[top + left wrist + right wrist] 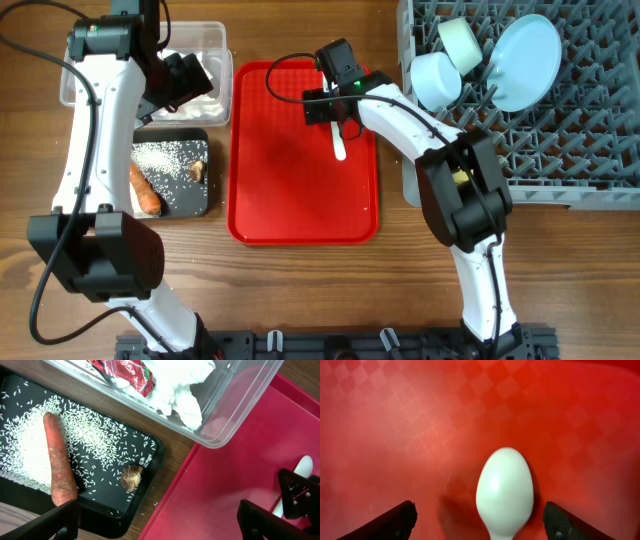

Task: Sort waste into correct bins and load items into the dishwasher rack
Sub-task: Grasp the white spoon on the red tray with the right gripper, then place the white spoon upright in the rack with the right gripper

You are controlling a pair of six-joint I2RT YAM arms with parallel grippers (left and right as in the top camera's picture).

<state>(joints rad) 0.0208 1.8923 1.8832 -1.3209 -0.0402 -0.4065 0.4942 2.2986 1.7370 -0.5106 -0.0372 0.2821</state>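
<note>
I see the clear tub [235,410] holding crumpled tissue [185,390] and a red wrapper [125,370]; the black tray [107,505] beside it carries rice grains [30,450], the carrot piece [57,460] and a brown lump [131,476]. The rack [560,150] holds the plate [525,60] and two white cups [435,80] — the white spoon [505,492] lies on the red serving tray [290,190], between the spread fingers of my right pincer [479,510], untouched. My left pincer [157,520] hangs wide apart, empty.

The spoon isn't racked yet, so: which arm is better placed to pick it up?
Right. The right gripper hangs over the white spoon on the red tray, open fingers either side of it. The left gripper sits by the clear tub.
</note>
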